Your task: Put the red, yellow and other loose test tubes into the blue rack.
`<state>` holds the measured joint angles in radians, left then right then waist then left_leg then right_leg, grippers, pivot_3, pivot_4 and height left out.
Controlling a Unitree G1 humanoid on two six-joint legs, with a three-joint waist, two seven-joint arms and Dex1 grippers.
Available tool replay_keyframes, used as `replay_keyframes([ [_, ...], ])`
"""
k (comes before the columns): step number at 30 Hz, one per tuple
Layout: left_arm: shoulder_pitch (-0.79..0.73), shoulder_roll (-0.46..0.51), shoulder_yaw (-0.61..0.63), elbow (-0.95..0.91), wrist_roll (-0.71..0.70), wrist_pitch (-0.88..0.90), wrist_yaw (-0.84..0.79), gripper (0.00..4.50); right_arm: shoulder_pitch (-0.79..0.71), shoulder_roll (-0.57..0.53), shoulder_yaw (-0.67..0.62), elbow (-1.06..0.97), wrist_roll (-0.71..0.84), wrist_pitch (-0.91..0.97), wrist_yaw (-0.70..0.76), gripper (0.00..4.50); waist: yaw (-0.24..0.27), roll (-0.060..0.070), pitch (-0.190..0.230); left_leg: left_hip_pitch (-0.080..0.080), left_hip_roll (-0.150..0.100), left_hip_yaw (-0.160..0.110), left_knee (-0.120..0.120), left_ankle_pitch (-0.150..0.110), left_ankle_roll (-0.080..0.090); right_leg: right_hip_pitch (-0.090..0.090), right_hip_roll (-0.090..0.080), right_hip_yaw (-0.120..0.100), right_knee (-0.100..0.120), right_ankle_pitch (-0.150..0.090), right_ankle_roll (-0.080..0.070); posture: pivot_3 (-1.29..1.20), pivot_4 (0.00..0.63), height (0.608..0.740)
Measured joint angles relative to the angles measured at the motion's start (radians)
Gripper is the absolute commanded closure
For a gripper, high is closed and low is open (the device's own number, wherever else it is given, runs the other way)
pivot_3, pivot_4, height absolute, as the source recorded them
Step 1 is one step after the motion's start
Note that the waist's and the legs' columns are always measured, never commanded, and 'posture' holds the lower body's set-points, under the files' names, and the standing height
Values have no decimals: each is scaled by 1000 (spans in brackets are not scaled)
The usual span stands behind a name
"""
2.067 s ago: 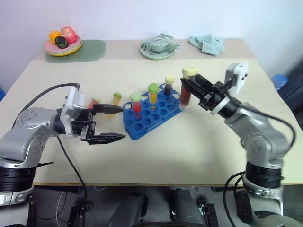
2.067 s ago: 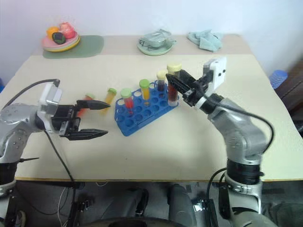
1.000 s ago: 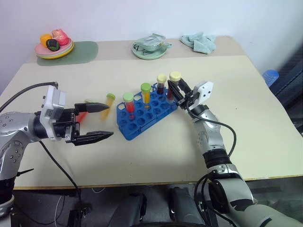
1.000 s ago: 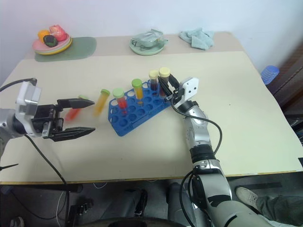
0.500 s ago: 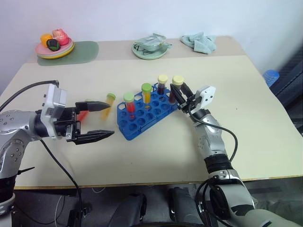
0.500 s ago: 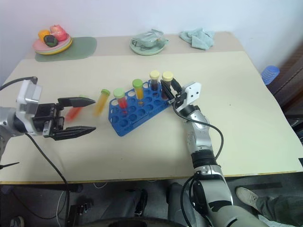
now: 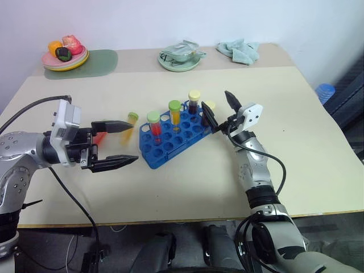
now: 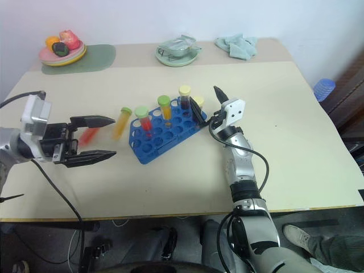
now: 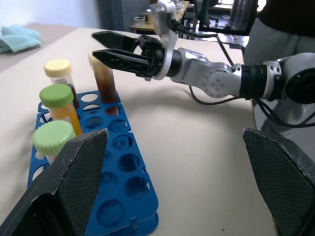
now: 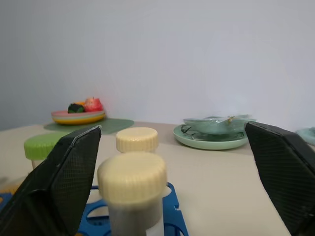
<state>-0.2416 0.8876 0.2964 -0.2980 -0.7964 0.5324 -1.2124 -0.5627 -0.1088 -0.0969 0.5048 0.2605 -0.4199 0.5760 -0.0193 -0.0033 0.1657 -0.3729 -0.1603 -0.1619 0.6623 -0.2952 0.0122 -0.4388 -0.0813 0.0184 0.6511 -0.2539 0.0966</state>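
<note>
My left gripper (image 7: 124, 143): agape, empty | loose test tubes (image 7: 116, 129): flat beyond it, nearer left | right gripper (image 7: 218, 107): spread, empty.

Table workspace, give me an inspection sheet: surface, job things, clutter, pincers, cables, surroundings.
Surface: beige table, no spills seen.
Job's things: blue rack holds four upright tubes, including the brown tube; orange loose tube and red loose tube lie on the table to the rack's left.
Clutter: fruit plate on a green mat, green dish, teal cloth, all at the far edge.
Grippers: left pincer open, hovering near the loose tubes; right pincer open, fingers either side of the brown tube.
Cables: black cable loops over the left arm; another along the right.
Surroundings: pale wall; blue object beside the table.
</note>
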Motion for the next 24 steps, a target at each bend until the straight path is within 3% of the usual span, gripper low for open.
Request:
replay_keyframes([
  [5, -40, -62, 19, 2, -30, 22, 110, 0, 20, -38, 14, -83, 1, 59, 17, 35, 4, 0, 0, 0, 0, 0, 0, 0, 0, 0, 0, 0, 0, 0, 0, 0, 150, 740],
  [9, -135, -155, 62, 26, -17, 54, 393, 0, 55, -135, 18, -277, 28, 250, 23, 35, 9, 0, 0, -1, 0, 0, 1, 0, 0, 0, 0, 0, 0, 0, 0, 0, 150, 740],
  [12, -186, -191, 71, 30, 64, 103, 635, 0, 93, -283, 15, -506, 110, 473, 68, 35, 9, -1, 0, -2, 0, 0, 1, 0, 0, -1, 0, 0, 0, 0, 0, 0, 150, 740],
  [15, -247, -217, 58, 36, 119, 230, 842, 0, 145, -487, 12, -742, 337, 807, 183, 35, 11, -1, 0, -2, 0, 0, 1, 0, 0, 0, 0, 0, -1, 0, 0, 0, 150, 740],
  [18, -346, -241, 26, 65, 138, 396, 983, 0, 139, -626, 19, -845, 518, 1065, 274, 35, 14, -3, 0, -1, 1, 0, 3, -1, 1, 2, -1, 0, -1, 1, 1, 0, 150, 740],
  [24, -707, -337, -20, 349, 181, 824, 1167, 0, -136, -719, 103, -810, 540, 1284, 311, 35, 12, -5, 0, -3, 0, 1, 4, -1, 1, 1, 0, 0, -2, 3, 3, 0, 150, 740],
])
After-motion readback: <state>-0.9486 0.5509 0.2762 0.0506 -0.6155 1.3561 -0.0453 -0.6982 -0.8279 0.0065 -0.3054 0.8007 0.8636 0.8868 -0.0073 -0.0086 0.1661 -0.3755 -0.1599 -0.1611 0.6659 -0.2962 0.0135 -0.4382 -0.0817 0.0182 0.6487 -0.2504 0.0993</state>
